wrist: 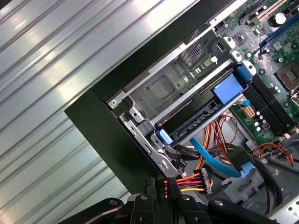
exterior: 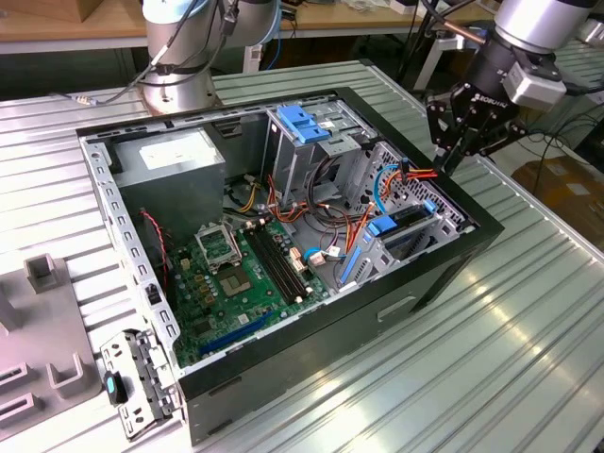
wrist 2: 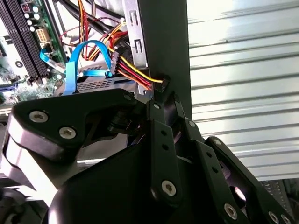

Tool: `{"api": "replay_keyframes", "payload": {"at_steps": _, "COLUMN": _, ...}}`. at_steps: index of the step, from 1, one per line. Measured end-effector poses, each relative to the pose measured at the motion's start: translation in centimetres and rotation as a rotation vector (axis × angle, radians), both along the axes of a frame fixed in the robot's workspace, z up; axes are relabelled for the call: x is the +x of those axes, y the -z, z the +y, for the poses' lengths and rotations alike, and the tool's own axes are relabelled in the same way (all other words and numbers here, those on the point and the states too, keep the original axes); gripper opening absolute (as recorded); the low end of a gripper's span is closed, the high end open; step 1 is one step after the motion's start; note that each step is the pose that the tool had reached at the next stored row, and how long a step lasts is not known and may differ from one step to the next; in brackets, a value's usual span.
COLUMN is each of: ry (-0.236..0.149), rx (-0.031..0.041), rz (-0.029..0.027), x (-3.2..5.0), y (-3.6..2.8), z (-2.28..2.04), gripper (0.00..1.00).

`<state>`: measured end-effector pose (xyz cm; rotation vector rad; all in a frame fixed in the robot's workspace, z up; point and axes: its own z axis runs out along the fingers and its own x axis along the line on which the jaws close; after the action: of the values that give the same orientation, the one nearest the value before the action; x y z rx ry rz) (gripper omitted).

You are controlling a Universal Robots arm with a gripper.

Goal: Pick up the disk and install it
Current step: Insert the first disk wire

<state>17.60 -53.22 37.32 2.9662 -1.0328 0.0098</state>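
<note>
In the exterior view, an open computer case lies on its side on a ribbed metal table, with the green main board facing up and a grey power supply box at the far corner. The end effector hangs just above the case's edge at the exterior view's right, over the drive bays, and a red and yellow cable appears to be held between its partly closed fingers. The disk appears to sit already in its bay, framed by blue rails, with red, yellow and blue cables running near it. In the second wrist view, the black linkage of the end effector reaches down to a bundle of red and yellow wires beside the case's black wall; a blue flat cable loops over a grey perforated surface below. In the first wrist view, the disk lies slotted in the metal bay with a blue tab on it. Judging by this, the disk looks seated, so most of the job seems done. The room behind holds wooden benches and a second arm's base.
</note>
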Motion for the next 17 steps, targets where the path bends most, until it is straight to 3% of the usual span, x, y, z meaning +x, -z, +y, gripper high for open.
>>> {"api": "replay_keyframes", "payload": {"at_steps": 3, "ry": -0.026, "rx": 0.0000, "rz": -0.0035, "x": -0.01, "y": 0.25, "z": 0.18, "gripper": 0.25}}
{"api": "replay_keyframes", "payload": {"at_steps": 10, "ry": -0.057, "rx": -0.0001, "rz": -0.0053, "x": -0.01, "y": 0.72, "z": 0.25, "gripper": 0.25}}
{"api": "replay_keyframes", "payload": {"at_steps": 12, "ry": -0.057, "rx": -0.0003, "rz": -0.0053, "x": -0.01, "y": 0.72, "z": 0.24, "gripper": 0.24}}
{"api": "replay_keyframes", "payload": {"at_steps": 13, "ry": -0.058, "rx": -0.0001, "rz": -0.0053, "x": -0.01, "y": 0.72, "z": 0.25, "gripper": 0.17}}
{"api": "replay_keyframes", "payload": {"at_steps": 17, "ry": -0.057, "rx": 0.0002, "rz": -0.0053, "x": -0.01, "y": 0.33, "z": 0.24, "gripper": 0.16}}
